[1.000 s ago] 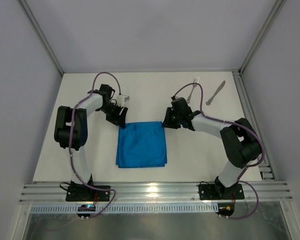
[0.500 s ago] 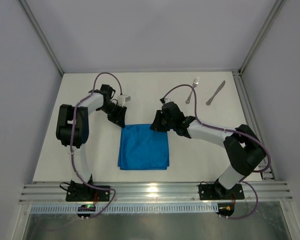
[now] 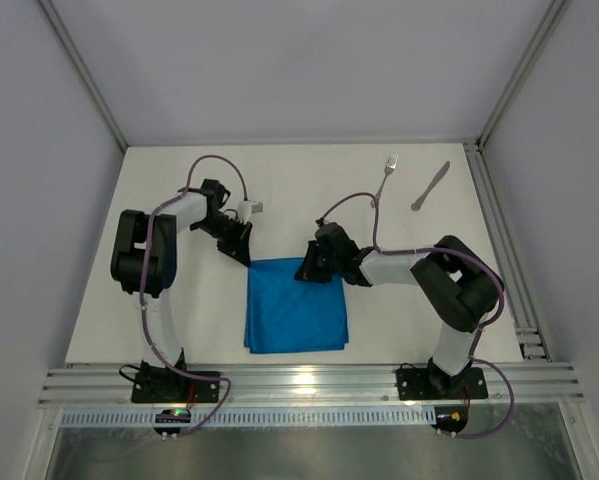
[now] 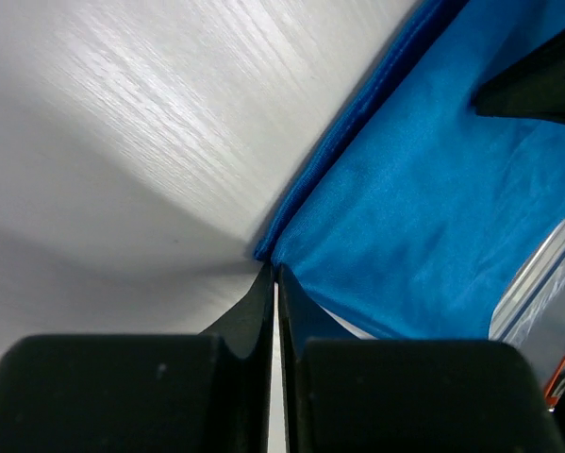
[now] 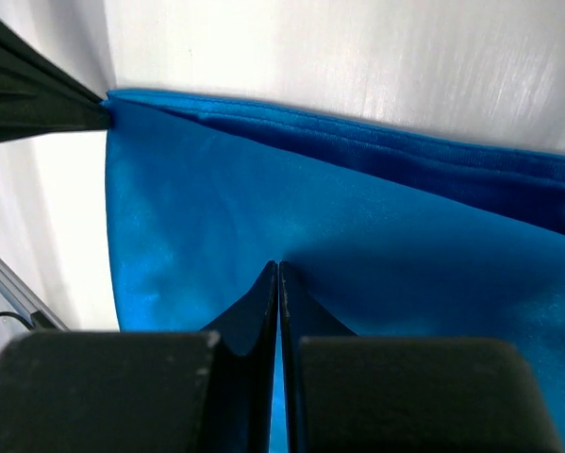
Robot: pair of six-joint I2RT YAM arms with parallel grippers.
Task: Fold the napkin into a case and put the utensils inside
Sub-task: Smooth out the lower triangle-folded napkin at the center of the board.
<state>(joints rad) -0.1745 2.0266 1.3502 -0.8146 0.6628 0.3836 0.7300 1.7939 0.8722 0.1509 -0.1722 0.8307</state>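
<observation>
The napkin [image 3: 297, 305], folded to a broad blue rectangle and not yet narrowed to a case, is shown flat on the desk [image 3: 179, 320] between the two arms. From both grippers it lies toward the near edge. Its far edge runs left to right, and the next fold is judged to turn on a line running near to far. The left gripper [image 3: 241, 252] is set at the far-left corner, jaws closed tip to tip. The right gripper [image 3: 307, 270] is set a little inside the far edge, short of the far-right corner, jaws likewise closed with their tips on the cloth. Whether fabric is pinched by either cannot be told. Well beyond, at the far right, the fork [image 3: 384, 180] and the knife [image 3: 430, 186] are laid apart. Their long axes run roughly near to far, and they are nearer the right arm.
</observation>
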